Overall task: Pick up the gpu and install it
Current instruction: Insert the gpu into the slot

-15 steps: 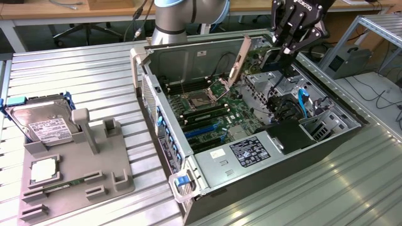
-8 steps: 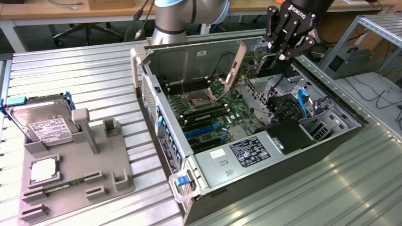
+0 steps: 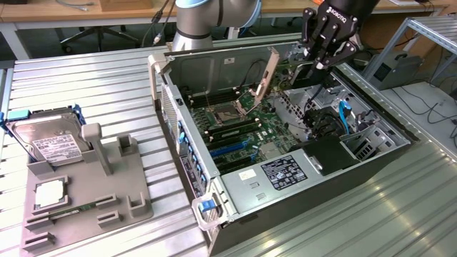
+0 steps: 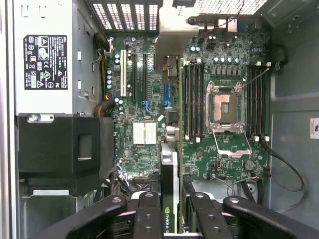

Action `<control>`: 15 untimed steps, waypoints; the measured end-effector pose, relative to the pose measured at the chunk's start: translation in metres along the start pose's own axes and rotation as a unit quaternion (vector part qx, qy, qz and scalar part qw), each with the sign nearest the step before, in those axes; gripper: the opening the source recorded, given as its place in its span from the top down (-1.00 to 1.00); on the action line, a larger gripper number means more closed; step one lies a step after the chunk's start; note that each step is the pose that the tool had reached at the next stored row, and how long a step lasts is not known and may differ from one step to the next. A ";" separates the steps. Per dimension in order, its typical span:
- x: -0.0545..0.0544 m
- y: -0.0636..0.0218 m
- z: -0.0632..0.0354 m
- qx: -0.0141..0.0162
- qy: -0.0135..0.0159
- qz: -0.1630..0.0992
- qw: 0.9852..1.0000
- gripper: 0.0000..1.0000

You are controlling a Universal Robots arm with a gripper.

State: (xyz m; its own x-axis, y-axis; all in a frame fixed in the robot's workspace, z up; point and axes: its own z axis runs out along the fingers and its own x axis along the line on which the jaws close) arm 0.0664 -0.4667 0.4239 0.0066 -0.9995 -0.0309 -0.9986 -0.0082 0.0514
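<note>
While I hang over the open case (image 3: 321, 214), my fingers (image 4: 148, 214) are clamped on the gpu (image 4: 169, 184), which stands on edge between them above the motherboard (image 4: 204, 159). From the exterior view, the gpu (image 3: 307, 77) hangs just below my fingers (image 3: 330, 51) at the case's far side, well apart from the hard drive (image 3: 46, 142) on the tabletop (image 3: 93, 85).

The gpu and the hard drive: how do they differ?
The gpu is dark; the hard drive is silver with a white label. The gpu hangs in the pincer above the open case; the hard drive leans in a grey holder outside it. Both are flat.
</note>
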 end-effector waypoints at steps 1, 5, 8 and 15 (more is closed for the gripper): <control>0.000 0.0005 0.0004 0.000 -0.002 0.000 1.000 0.47; 0.000 0.0019 0.0021 0.001 -0.008 0.000 1.000 0.47; 0.000 0.0035 0.0047 0.001 -0.008 0.000 1.000 0.47; 0.000 0.0122 0.0194 0.003 -0.008 0.000 1.000 0.47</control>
State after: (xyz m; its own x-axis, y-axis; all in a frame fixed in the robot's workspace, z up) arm 0.0532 -0.4667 0.4051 0.0052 -0.9989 -0.0476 -0.9989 -0.0074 0.0458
